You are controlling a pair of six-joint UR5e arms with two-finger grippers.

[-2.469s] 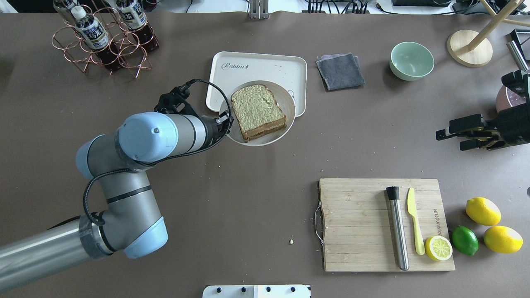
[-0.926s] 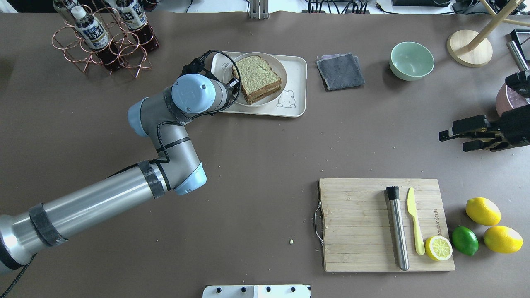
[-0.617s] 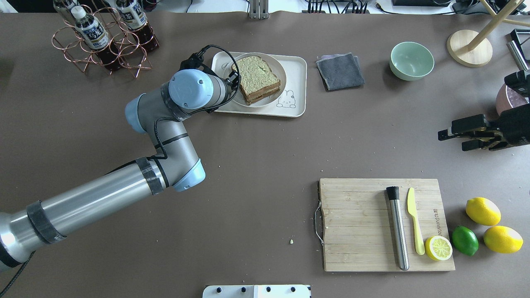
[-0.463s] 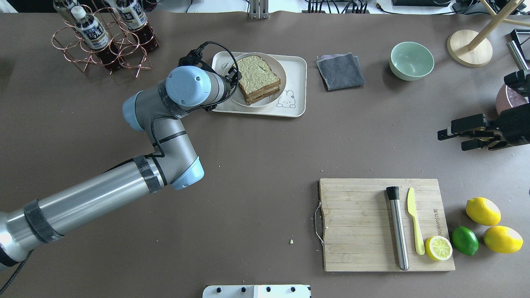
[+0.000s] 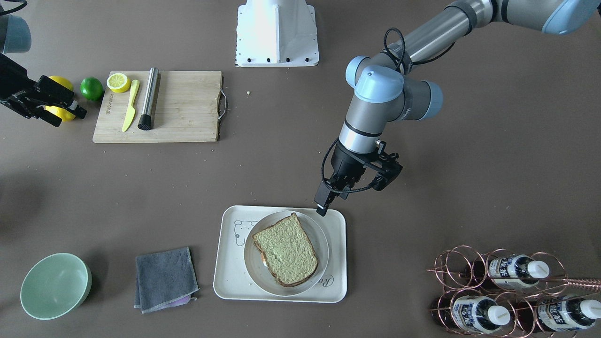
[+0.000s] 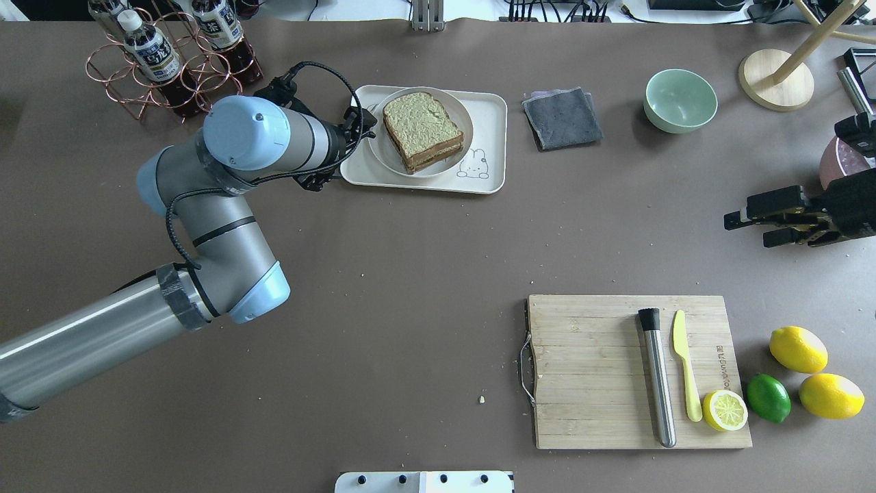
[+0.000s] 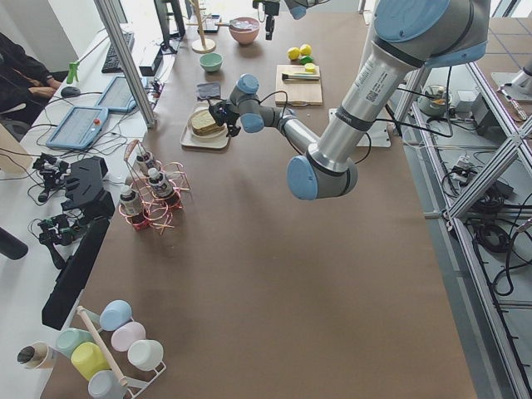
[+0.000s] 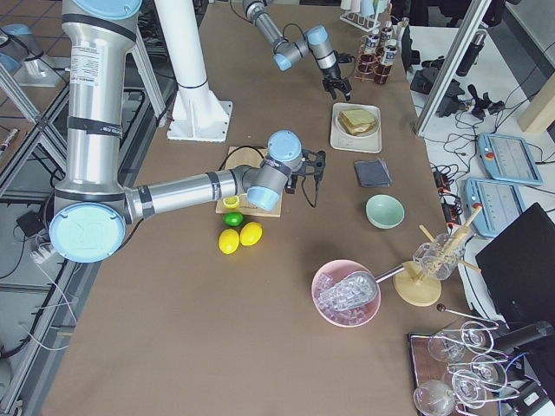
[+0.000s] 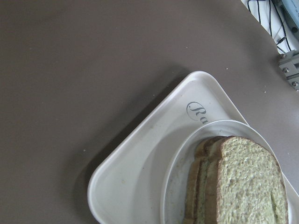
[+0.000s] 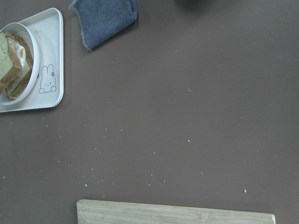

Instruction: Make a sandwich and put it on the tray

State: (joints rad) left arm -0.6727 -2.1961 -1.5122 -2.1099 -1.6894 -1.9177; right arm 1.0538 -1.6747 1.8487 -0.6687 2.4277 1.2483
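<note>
Sandwich on its plate, set on the tray; we judge the task all but done.

The sandwich (image 5: 285,249), two pale green-tan slices with dark brown crust and a sliver of white egg at one edge, lies flat on a round white plate (image 5: 317,230) inside the cream tray (image 5: 230,274) on the bench (image 5: 281,173). Our left claw (image 5: 323,206) hovers just beside the plate's rim, jaws seemingly parted, holding nothing. Our right claw (image 6: 746,231) is spread and empty, well apart. Next, we think, the left arm must lift clear without nudging the plate.
</note>
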